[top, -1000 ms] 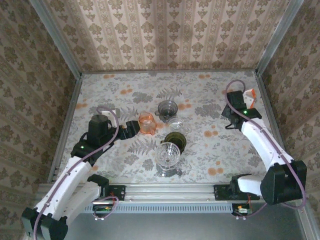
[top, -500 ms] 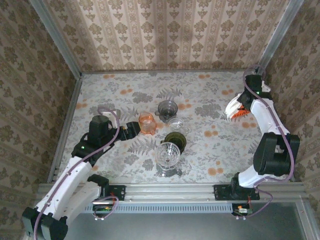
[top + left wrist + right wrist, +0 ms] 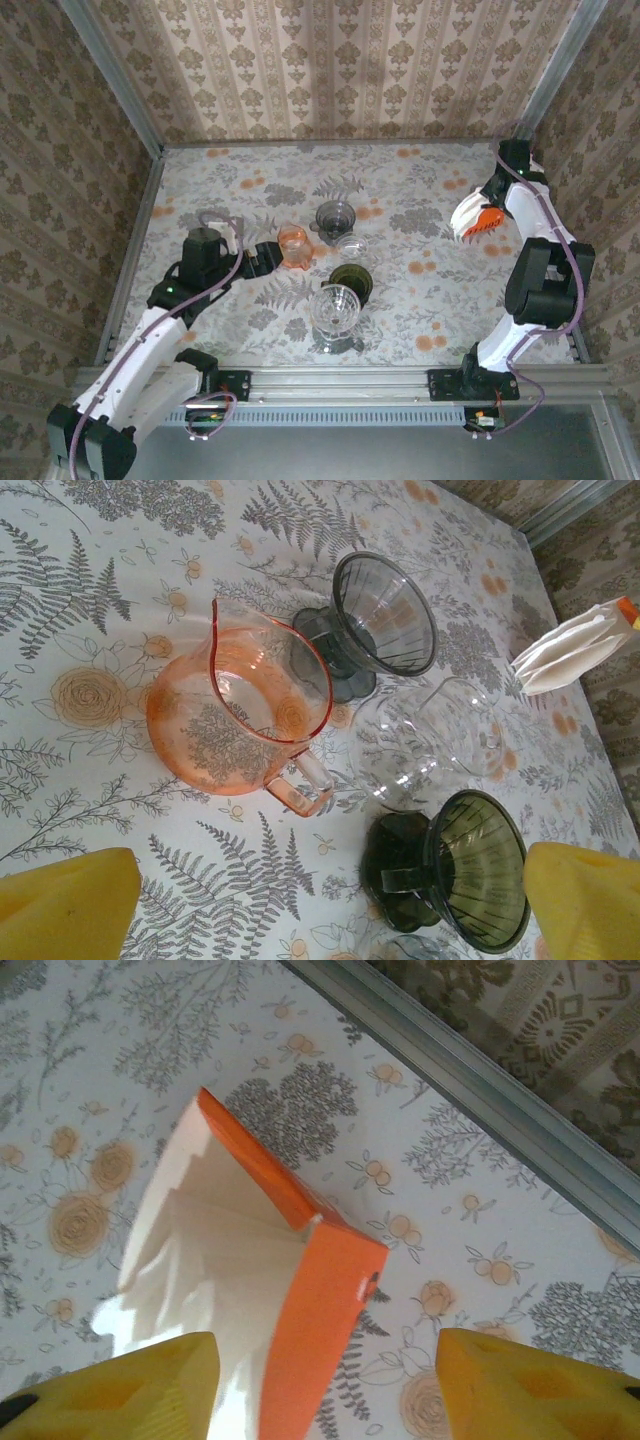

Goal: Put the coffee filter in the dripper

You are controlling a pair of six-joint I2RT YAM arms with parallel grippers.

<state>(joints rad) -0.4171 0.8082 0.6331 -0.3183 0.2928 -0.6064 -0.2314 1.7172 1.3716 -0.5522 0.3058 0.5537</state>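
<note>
Left claw point(image 3: 325, 900) spread, empty, beside orange glass pitcher point(image 3: 240, 715); dark green ribbed dripper point(image 3: 478, 870) lower right in its view. White paper coffee filters point(image 3: 200, 1250) in orange holder point(image 3: 320, 1310), right side of top view, right claw point(image 3: 333, 1385) parted astride them. Pinch one rim only, lift straight.

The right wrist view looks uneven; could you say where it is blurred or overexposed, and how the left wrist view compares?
Right wrist view: the paper filters wash out to white near the bottom, the orange holder is sharp, the yellow fingers are soft. Left wrist view: evenly lit, pink pitcher sharp.
</note>
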